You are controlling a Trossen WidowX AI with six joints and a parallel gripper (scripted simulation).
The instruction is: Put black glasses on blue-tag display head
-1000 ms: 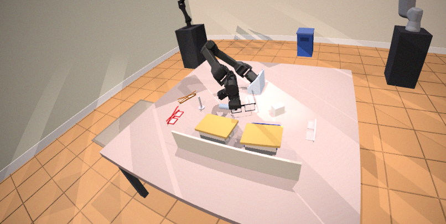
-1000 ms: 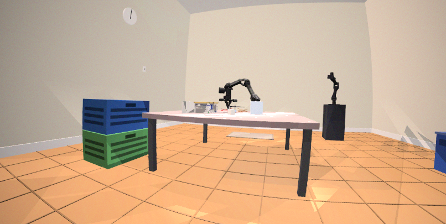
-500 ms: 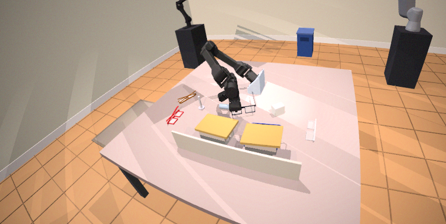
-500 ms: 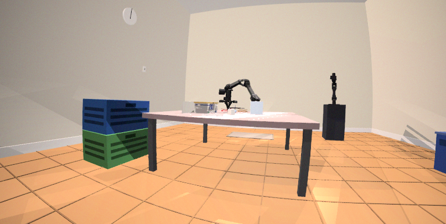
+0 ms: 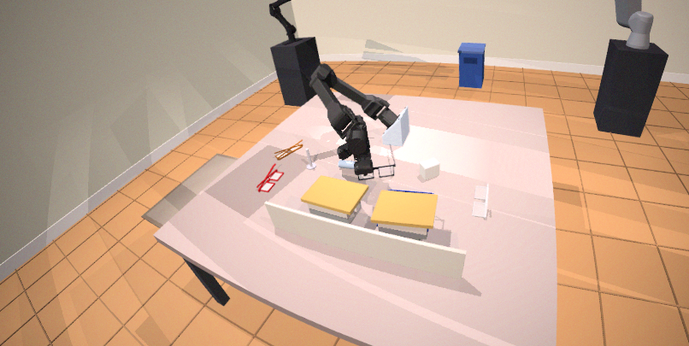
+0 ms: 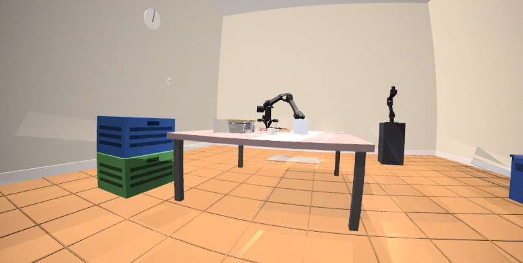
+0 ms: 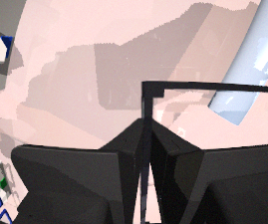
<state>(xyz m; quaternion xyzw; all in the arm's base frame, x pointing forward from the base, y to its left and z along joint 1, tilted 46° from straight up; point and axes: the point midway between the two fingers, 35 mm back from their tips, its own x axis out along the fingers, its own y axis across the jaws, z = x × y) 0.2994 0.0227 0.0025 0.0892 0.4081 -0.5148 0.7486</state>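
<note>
Held the black glasses [image 5: 385,167] [image 7: 208,86] in the gripper [image 5: 363,169] [image 6: 267,128] [image 7: 144,123], with the jaws closed on a thin black part of the frame. Pointed the fingertips downward, near the surface of the table [image 5: 510,150] [image 6: 270,141]. Could not determine whether the glasses touched the table. Located the glasses beside 2 yellow-topped display heads, the first [image 5: 335,194] and the second [image 5: 404,208]. Could not identify the blue tag with certainty.

Placed a light blue cylinder [image 5: 345,164] [image 7: 250,64] near the gripper, and a white block [image 5: 428,170] [image 6: 270,131] on the opposite side of the glasses. Laid red glasses [image 5: 270,178] and orange glasses [image 5: 289,149] on the table near a small white stand [image 5: 309,159]. Set white glasses [image 5: 480,201] well apart, beyond the white block. Stood a long pale panel [image 5: 366,236] upright alongside both display heads. Positioned a light blue panel [image 5: 399,129] [image 6: 300,126] beside the arm.
</note>
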